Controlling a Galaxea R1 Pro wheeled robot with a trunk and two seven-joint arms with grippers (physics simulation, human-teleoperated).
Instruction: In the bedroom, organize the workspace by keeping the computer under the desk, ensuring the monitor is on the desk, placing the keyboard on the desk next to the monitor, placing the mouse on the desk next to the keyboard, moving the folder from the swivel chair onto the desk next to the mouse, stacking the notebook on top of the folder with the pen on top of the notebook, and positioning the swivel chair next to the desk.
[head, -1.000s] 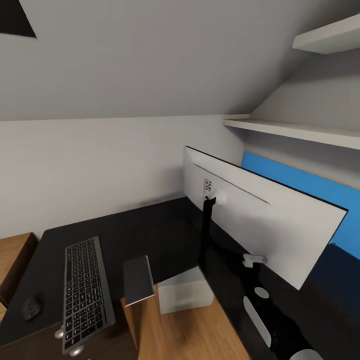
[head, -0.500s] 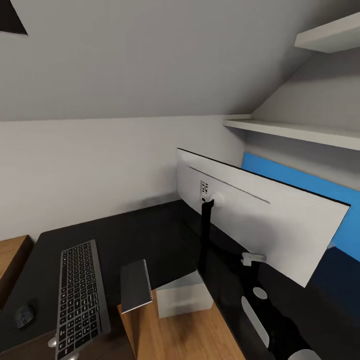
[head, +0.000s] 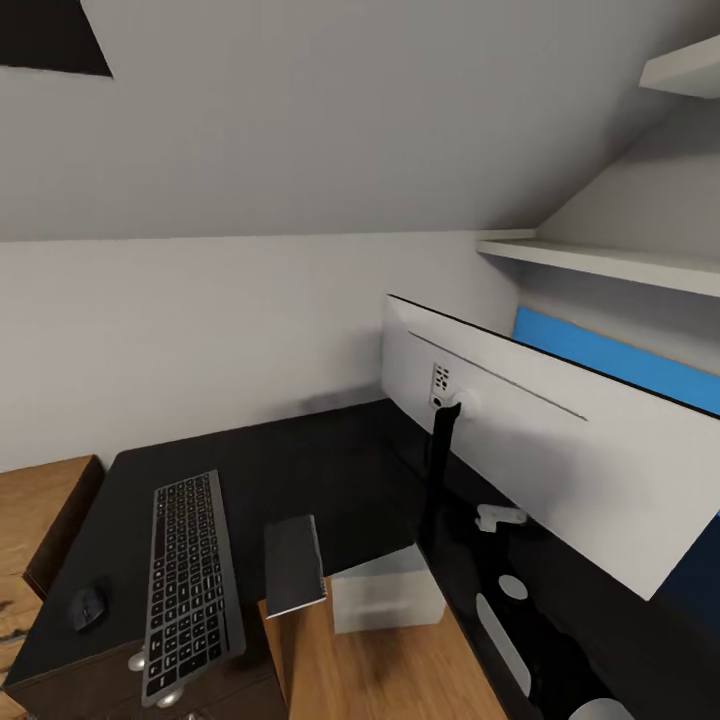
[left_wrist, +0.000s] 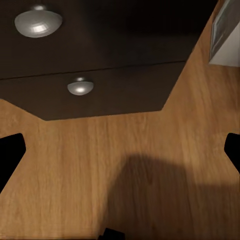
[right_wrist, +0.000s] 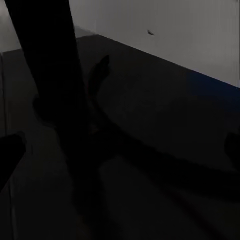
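The white-backed monitor (head: 545, 445) stands on its black stand (head: 440, 480) at the right of the black desk (head: 300, 470). At the desk's left lies the dark keyboard (head: 190, 580), with the black mouse (head: 88, 606) beside it. My left gripper (left_wrist: 120, 150) is open over the wooden floor, in front of the desk's dark drawer front (left_wrist: 100, 75). My right gripper (right_wrist: 120, 150) is open too, close to the monitor stand (right_wrist: 55, 75) over the dark desk top. A white box (head: 385, 590) sits on the floor by the desk's edge. Folder, pen and chair are out of view.
A dark grey notebook lies at the desk's front edge above the wooden floor. White shelves (head: 600, 262) run along the right wall under the sloped ceiling, with a blue panel (head: 620, 365) behind the monitor. Silver drawer knobs (left_wrist: 80, 87) protrude from the desk.
The whole head picture has shifted to the right, so the camera has moved. Monitor, keyboard and mouse keep their places on the desk.
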